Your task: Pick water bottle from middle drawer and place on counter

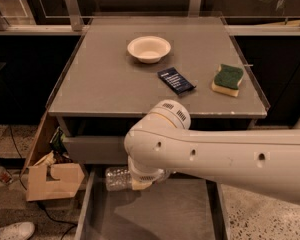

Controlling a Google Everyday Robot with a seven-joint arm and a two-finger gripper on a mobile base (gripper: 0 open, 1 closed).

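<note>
Clear plastic is showing at the near left, where the water bottle (116, 178) is lying sideways above the floor of the open middle drawer (162, 215), its middle held by the gripper (138, 183). The white arm (215, 154) is covering most of the gripper. Only a tan sliver of the fingers (141, 185) is peeking out, closed on the bottle. Its cap and label are hidden. The drawer's near end is running off the bottom edge. On the grey desk (105, 79) a pale bowl (149, 49) is sitting far, a dark packet (175, 80) in the middle and a green sponge (228, 79) right. A cardboard box (52, 181) is sitting on the floor at left.
</note>
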